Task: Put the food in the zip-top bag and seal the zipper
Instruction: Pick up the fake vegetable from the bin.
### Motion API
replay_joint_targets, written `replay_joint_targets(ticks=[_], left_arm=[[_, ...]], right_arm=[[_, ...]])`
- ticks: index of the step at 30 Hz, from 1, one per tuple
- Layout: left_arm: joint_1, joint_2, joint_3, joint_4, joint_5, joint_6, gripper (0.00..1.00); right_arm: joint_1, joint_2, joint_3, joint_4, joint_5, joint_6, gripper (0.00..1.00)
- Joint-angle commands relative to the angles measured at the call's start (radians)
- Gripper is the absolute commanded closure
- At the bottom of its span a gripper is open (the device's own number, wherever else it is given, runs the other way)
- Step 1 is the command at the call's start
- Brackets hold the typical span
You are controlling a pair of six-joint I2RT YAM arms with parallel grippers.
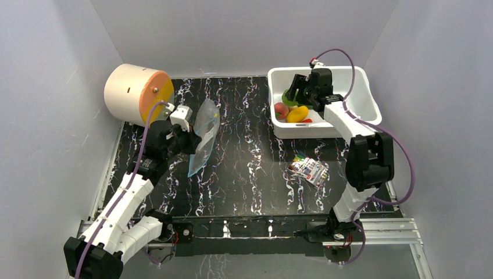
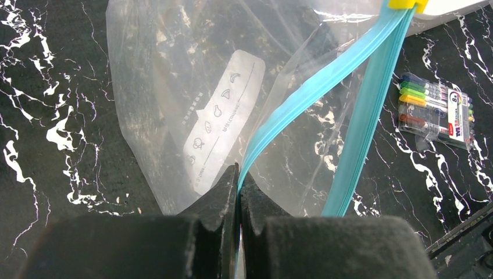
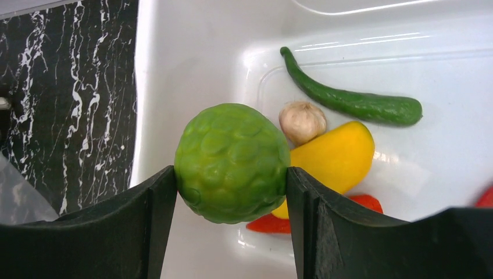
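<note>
Two grippers, both gripping. L gripper (image 2: 239, 174) pressed together, pinching zipper (image 2: 325, 81) strip at mouth of zip-top bag (image 2: 174, 75). Bag hanging from it over tabletop (image 1: 250, 168) on left, mouth gaping, well apart from white bin (image 3: 192, 52). R gripper (image 3: 231, 174) reaching into bin, fingers spread wide, clamping green bumpy fruit (image 3: 231, 145) btwn pads. Yellow fruit (image 3: 340, 154), garlic (image 3: 301, 121), long green veg (image 3: 354, 102), red pieces (image 3: 360, 201) lying on bin floor just beyond gripper. Marker packet (image 2: 436, 110) lying on tabletop nr bin.
</note>
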Motion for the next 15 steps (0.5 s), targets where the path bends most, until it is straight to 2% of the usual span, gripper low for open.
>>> replay_joint_targets(ticks=[1, 10, 15], left_arm=[[-0.004, 0.006, 0.008, -0.010, 0.000, -0.002, 1.00], [-0.004, 0.016, 0.023, -0.015, -0.006, -0.046, 1.00], [-0.004, 0.049, 0.049, -0.008, 0.020, -0.088, 1.00]], right_arm=[[0.033, -0.148, -0.026, -0.051, 0.003, -0.001, 0.60], [0.168, -0.385, -0.103, -0.091, 0.001, -0.006, 0.62], [0.294, -0.475, -0.129, -0.067, -0.043, 0.040, 0.62]])
